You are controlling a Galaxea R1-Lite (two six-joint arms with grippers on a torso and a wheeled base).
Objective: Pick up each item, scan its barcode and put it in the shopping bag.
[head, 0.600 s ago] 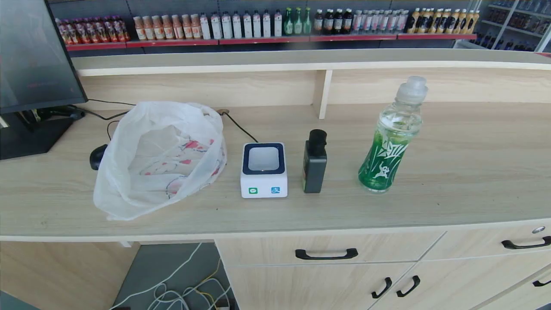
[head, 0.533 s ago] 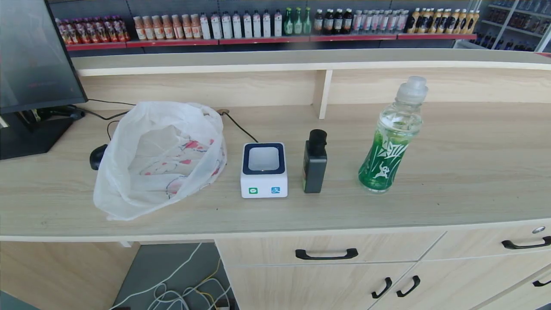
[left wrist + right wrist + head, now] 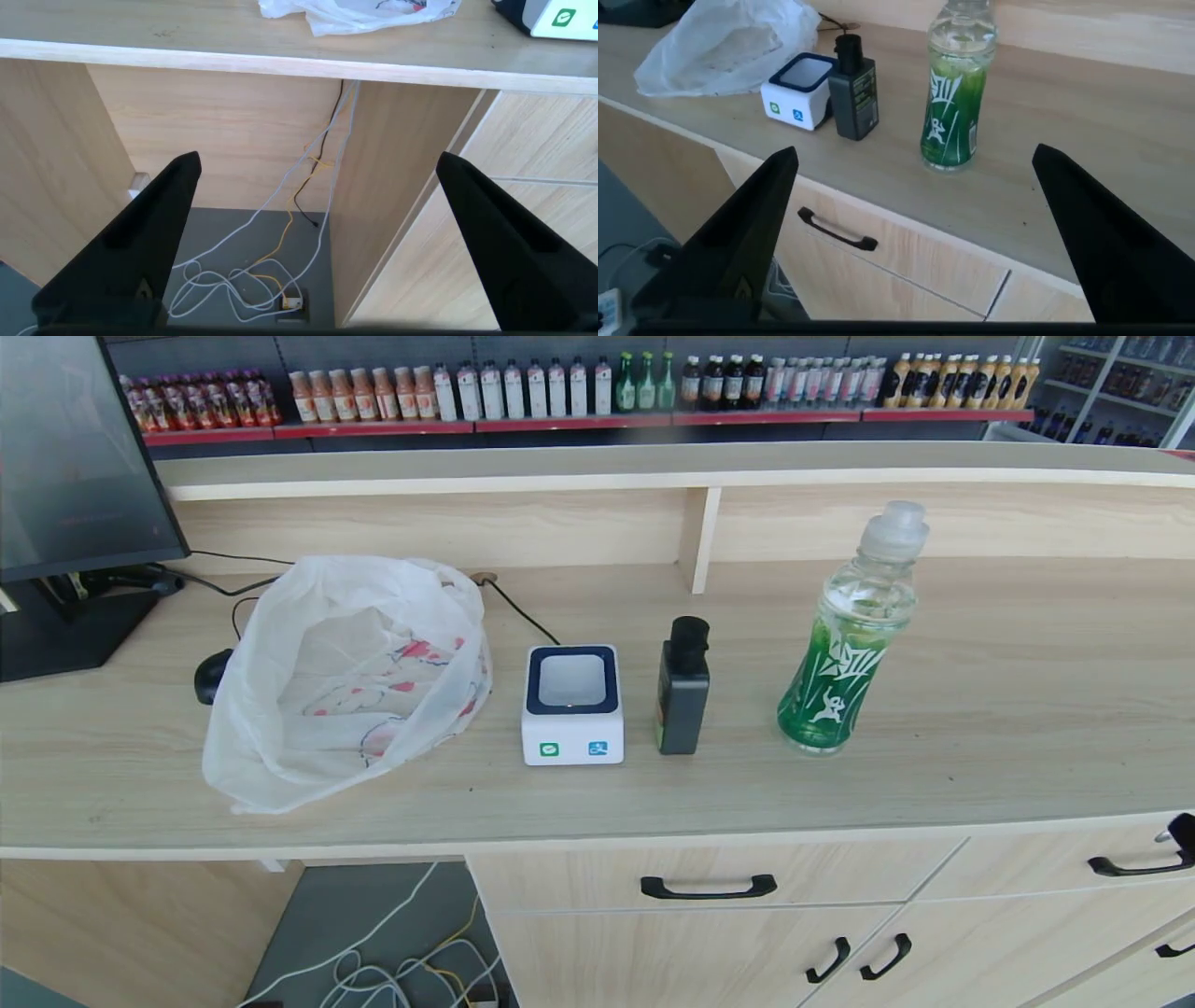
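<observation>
Left gripper (image 3: 318, 159) hangs on the near side of the light wooden counter (image 3: 234, 51), facing the open space beneath it, black fingers spread wide with nothing between them. Up on the top, its wrist view catches the crumpled white plastic shopping bag (image 3: 360, 11) and a corner of the white cube-shaped barcode scanner (image 3: 561, 17).

From the right wrist, the right gripper (image 3: 915, 151) is likewise spread wide and empty, in front of the drawers on the counter's near side. Nearest it stands the tall clear plastic bottle of green drink (image 3: 957, 93), upright, with the small black bottle (image 3: 854, 93) to its left, just beside the scanner.

Seen from the head, the row runs left to right: bag, scanner, black bottle, green bottle, none yet picked up. The green bottle is tall and narrow-waisted, so a finger rising past the counter edge or closing off-centre would likely tip it toward the black bottle. The bag's mouth sags, and an item lowered carelessly could catch its rim and drag it
</observation>
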